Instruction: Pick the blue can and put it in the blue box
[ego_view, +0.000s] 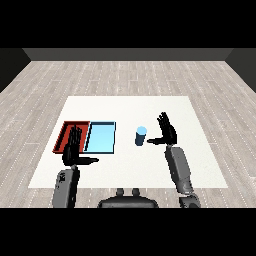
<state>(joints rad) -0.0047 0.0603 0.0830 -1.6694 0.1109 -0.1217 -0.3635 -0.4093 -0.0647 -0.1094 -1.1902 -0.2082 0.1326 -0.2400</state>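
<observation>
White table (200, 170), grey plank floor (125, 75), dark wall beyond: your two hands are out and the blue can (141, 136) stands untouched.

Your right hand (167, 132) is spread, thumb reaching toward the can just beside it, with a sliver of table between. Your left hand (72, 147), fingers straight, covers part of the red tray (65, 131); the light blue tray (101, 137) lies alongside, the two touching.

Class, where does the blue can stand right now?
In the head view, the blue can stands upright on the table between the light blue tray and the right hand.
</observation>
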